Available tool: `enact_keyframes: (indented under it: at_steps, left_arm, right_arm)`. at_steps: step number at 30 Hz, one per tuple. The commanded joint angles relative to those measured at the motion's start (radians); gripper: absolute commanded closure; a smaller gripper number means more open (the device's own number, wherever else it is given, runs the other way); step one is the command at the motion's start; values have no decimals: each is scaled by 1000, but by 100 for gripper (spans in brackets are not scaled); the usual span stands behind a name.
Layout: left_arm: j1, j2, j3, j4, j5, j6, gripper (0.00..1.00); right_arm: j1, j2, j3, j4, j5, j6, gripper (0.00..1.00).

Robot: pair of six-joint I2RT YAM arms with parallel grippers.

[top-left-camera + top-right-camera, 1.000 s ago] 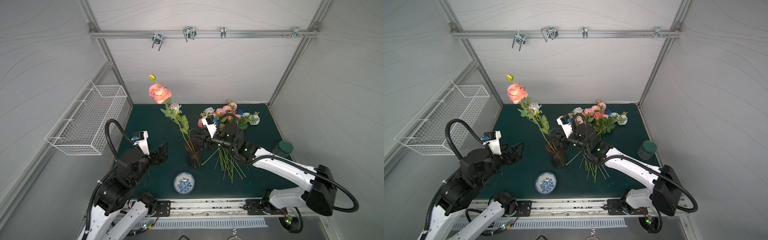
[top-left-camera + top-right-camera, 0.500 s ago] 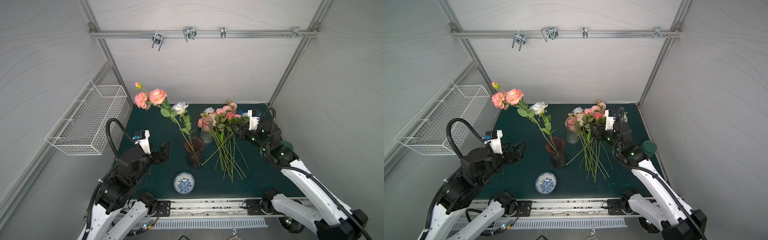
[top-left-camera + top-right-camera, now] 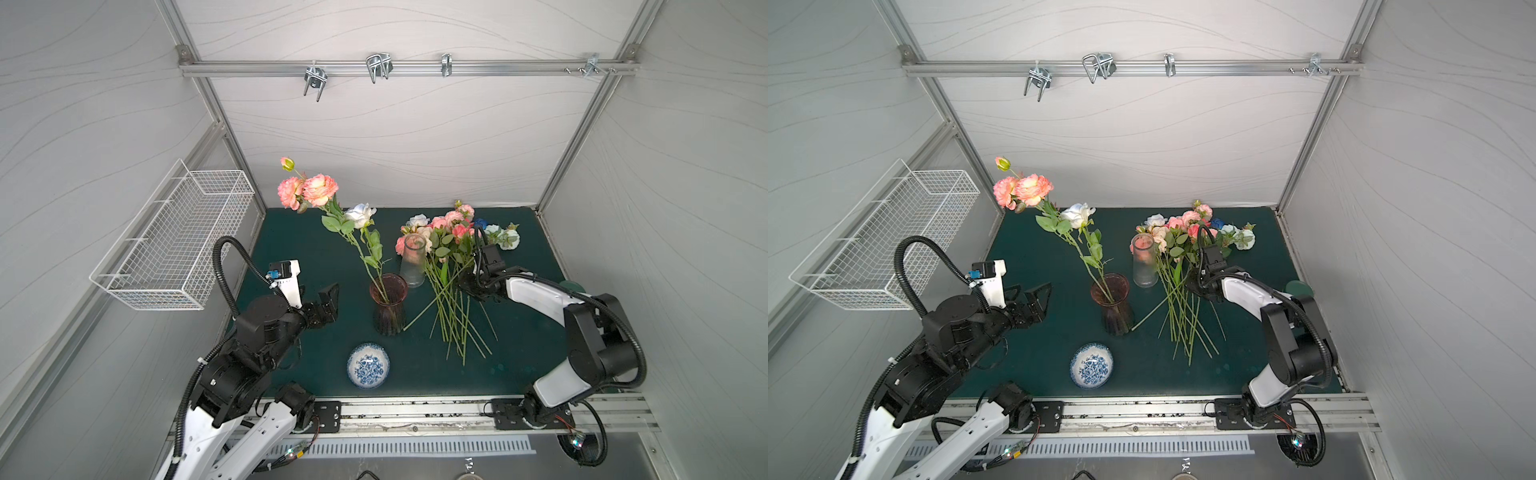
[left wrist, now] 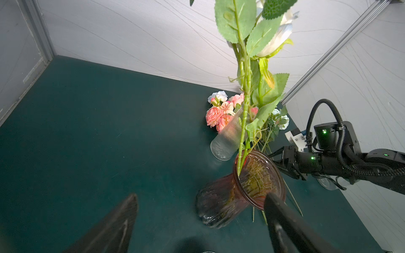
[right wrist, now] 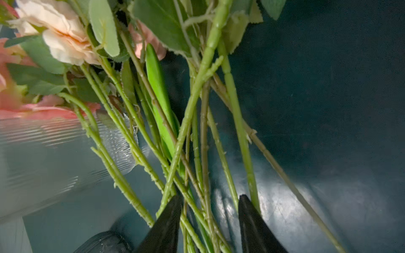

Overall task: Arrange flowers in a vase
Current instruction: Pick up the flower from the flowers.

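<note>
Looks just begun, with few flowers in the vase at frame centre, most piled right of it, left gripper wide open, empty, right gripper half open astride stems.

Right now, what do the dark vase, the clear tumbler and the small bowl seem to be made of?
Dark vase: tinted glass, glossy; stems show through its ribbed wall.
Clear tumbler: glass or clear plastic, finely ribbed, see-through.
Small bowl: probably glazed ceramic; white with blue pattern.
</note>
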Motion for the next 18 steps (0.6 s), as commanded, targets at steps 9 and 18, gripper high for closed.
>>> enact_keyframes:
  at_steps: [9, 18]
  left_arm:
    - [-1, -9, -13, 44, -15, 5, 8]
    - [-2, -12, -8, 37, -13, 4, 8]
  right_arm:
    - [52, -114, -16, 67, 64, 87, 58]
    - [26, 50, 34, 114, -48, 192, 59]
